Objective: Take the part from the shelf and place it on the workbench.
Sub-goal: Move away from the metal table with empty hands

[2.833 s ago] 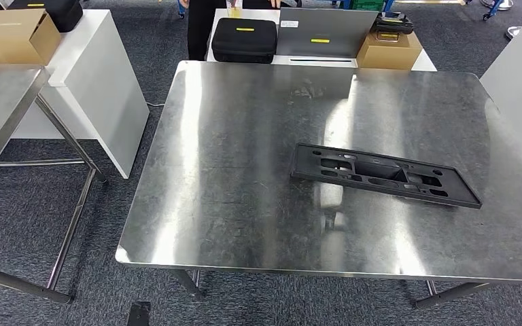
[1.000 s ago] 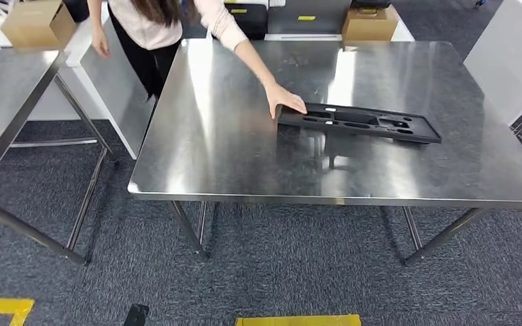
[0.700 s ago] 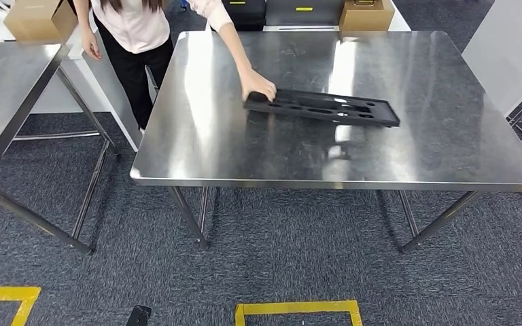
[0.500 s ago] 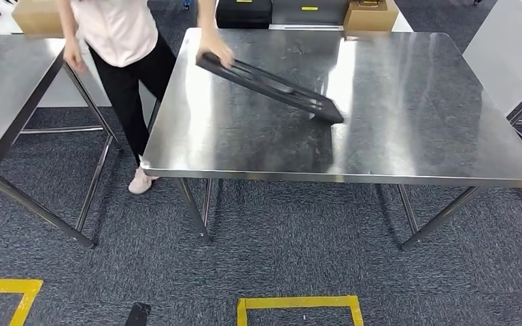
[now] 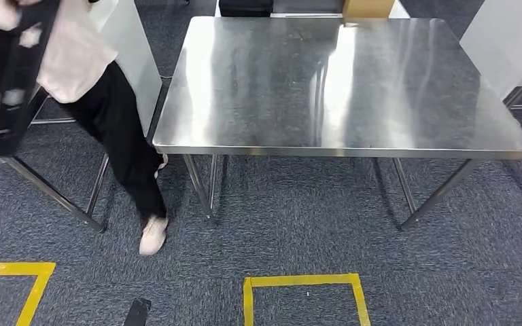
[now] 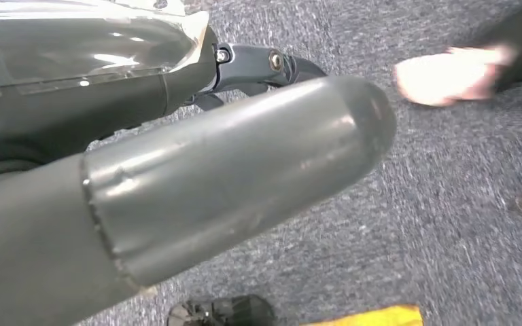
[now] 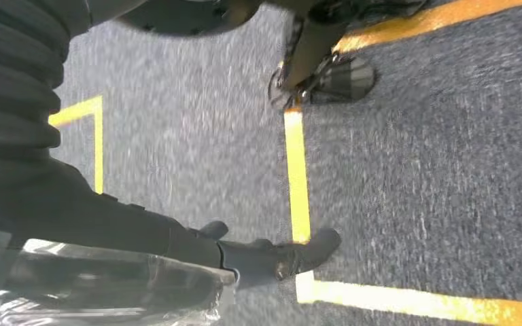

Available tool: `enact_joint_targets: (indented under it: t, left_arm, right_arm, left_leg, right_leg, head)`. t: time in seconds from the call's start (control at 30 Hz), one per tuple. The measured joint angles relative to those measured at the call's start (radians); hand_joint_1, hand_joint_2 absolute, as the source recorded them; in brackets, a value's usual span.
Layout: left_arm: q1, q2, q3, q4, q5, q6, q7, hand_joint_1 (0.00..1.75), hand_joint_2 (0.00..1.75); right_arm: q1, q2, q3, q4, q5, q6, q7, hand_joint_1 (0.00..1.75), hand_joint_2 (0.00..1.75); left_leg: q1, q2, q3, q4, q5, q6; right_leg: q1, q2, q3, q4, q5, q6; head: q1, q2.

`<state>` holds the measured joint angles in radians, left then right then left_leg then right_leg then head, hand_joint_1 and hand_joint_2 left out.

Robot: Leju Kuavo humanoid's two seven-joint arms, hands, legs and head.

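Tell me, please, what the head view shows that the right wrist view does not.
Head view, not the wrist: the steel workbench and, at the left edge, a person carrying the black part. Right wrist view, not the head: the right hand, hanging above the floor with nothing in it. Shared by both: the grey carpet and the yellow tape lines.

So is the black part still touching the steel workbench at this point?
Apart. The head view shows the black part carried by the person at the far left, off the workbench, with floor between them.
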<state>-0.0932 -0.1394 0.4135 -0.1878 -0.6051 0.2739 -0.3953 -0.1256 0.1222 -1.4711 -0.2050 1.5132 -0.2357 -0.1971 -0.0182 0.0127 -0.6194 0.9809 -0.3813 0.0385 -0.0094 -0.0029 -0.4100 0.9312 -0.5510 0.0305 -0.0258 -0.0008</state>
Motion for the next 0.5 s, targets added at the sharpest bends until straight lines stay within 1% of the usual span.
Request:
enact_joint_targets:
  t: [0.03,0.07,0.1,0.13,0.17,0.2,0.23,0.27,0.3,0.33,0.37,0.4,0.43,0.47,0.5]
  left_arm:
    - [-0.001,0.001,0.000,0.000,-0.001,0.000,0.002,0.00,0.00]
    - [-0.001,0.002,0.000,0.000,-0.001,-0.001,0.004,0.00,0.00]
    - [0.000,0.002,0.000,0.000,-0.002,-0.001,0.005,0.00,0.00]
    - [0.000,0.002,0.000,0.000,-0.002,-0.002,0.007,0.00,0.00]
    - [0.000,0.002,0.000,0.000,-0.002,-0.002,0.008,0.00,0.00]
    - [0.000,0.002,0.000,0.000,-0.002,-0.003,0.009,0.00,0.00]
    - [0.000,0.002,0.000,0.000,-0.002,-0.003,0.010,0.00,0.00]
    - [0.000,0.002,0.000,0.000,-0.003,-0.004,0.011,0.00,0.00]
    - [0.000,0.002,0.000,0.000,-0.003,-0.004,0.012,0.00,0.00]
    - [0.000,0.002,0.000,0.000,-0.003,-0.004,0.012,0.00,0.00]
    - [0.000,0.003,0.000,0.000,-0.003,-0.004,0.012,0.00,0.00]
    - [0.002,0.005,0.000,0.000,-0.003,-0.004,0.013,0.00,0.00]
    - [0.005,0.006,0.000,0.000,-0.003,-0.004,0.014,0.00,0.00]
    - [0.007,0.008,-0.001,0.000,-0.003,-0.004,0.016,0.00,0.00]
    - [0.008,0.008,-0.001,0.000,-0.003,-0.005,0.017,0.00,0.00]
  right_arm:
    - [0.001,0.001,0.000,0.000,-0.001,-0.002,0.000,0.00,1.75]
    - [0.002,0.002,0.000,0.000,-0.002,-0.004,0.002,0.00,1.31]
    - [0.003,0.002,0.000,0.000,-0.003,-0.006,0.005,0.00,0.87]
    - [0.003,0.001,0.000,0.000,-0.006,-0.009,0.008,0.00,0.44]
    - [0.004,0.001,0.000,0.000,-0.008,-0.011,0.013,0.00,0.00]
    - [0.005,0.000,0.000,0.000,-0.011,-0.013,0.017,0.00,0.00]
    - [0.006,0.000,0.000,0.000,-0.012,-0.015,0.022,0.00,0.00]
    - [0.007,0.000,0.000,0.000,-0.014,-0.015,0.025,0.00,0.00]
    - [0.007,0.000,0.000,0.000,-0.015,-0.016,0.027,0.00,0.00]
    - [0.007,0.000,0.000,0.000,-0.015,-0.016,0.029,0.00,0.00]
    - [0.006,0.002,0.000,0.001,-0.015,-0.016,0.030,0.00,0.00]
    - [0.003,0.004,0.000,0.002,-0.015,-0.016,0.030,0.00,0.00]
    - [0.001,0.006,0.000,0.002,-0.015,-0.015,0.031,0.00,0.00]
    - [0.000,0.008,0.000,0.003,-0.015,-0.015,0.032,0.00,0.00]
    - [-0.002,0.008,0.000,0.003,-0.015,-0.015,0.032,0.00,0.00]
  left_leg:
    - [0.002,-0.001,-0.003,0.003,-0.001,-0.004]
    - [0.005,-0.003,-0.010,0.016,-0.016,-0.009]
    - [0.009,-0.004,-0.020,0.045,-0.047,-0.016]
    - [0.013,-0.006,-0.038,0.096,-0.091,-0.024]
    - [0.016,-0.007,-0.060,0.166,-0.140,-0.031]
    - [0.020,-0.007,-0.082,0.237,-0.177,-0.037]
    - [0.023,-0.007,-0.096,0.289,-0.194,-0.040]
    - [0.026,-0.007,-0.094,0.306,-0.189,-0.042]
    - [0.027,-0.010,-0.071,0.277,-0.161,-0.041]
    - [0.029,-0.020,-0.037,0.219,-0.122,-0.036]
    - [0.029,-0.042,0.000,0.152,-0.087,-0.026]
    - [0.029,-0.063,0.029,0.094,-0.062,-0.018]
    - [0.027,-0.080,0.045,0.059,-0.050,-0.011]
    - [0.024,-0.089,0.051,0.044,-0.049,-0.006]
    - [0.021,-0.081,0.052,0.038,-0.046,-0.005]
  right_leg:
    - [-0.004,-0.001,-0.005,0.001,0.004,-0.007]
    - [-0.007,-0.002,-0.008,0.001,0.009,-0.015]
    - [-0.011,-0.003,-0.011,0.001,0.015,-0.024]
    - [-0.012,-0.003,-0.015,0.001,0.020,-0.031]
    - [-0.011,-0.002,-0.019,0.002,0.024,-0.035]
    - [-0.011,0.000,-0.022,0.003,0.027,-0.035]
    - [-0.010,0.004,-0.023,0.004,0.029,-0.035]
    - [-0.010,0.009,-0.023,0.006,0.031,-0.033]
    - [-0.010,0.016,-0.022,0.008,0.031,-0.032]
    - [-0.010,0.024,-0.021,0.010,0.031,-0.031]
    - [-0.011,0.032,-0.023,0.011,0.030,-0.030]
    - [-0.010,0.042,-0.027,0.013,0.030,-0.027]
    - [-0.013,0.052,-0.031,0.014,0.031,-0.022]
    - [-0.016,0.062,-0.038,0.014,0.033,-0.015]
    - [-0.019,0.074,-0.040,0.012,0.037,-0.008]
  head:
    - [0.000,0.000]
    - [0.000,0.000]
    - [-0.002,0.000]
    - [-0.003,0.000]
    - [-0.005,0.000]
    - [-0.006,0.000]
    - [-0.006,0.000]
    - [-0.006,0.000]
    - [-0.007,0.000]
    - [-0.007,0.000]
    - [-0.006,0.000]
    - [-0.004,0.000]
    - [-0.004,0.000]
    - [-0.005,0.000]
    - [-0.007,0.000]
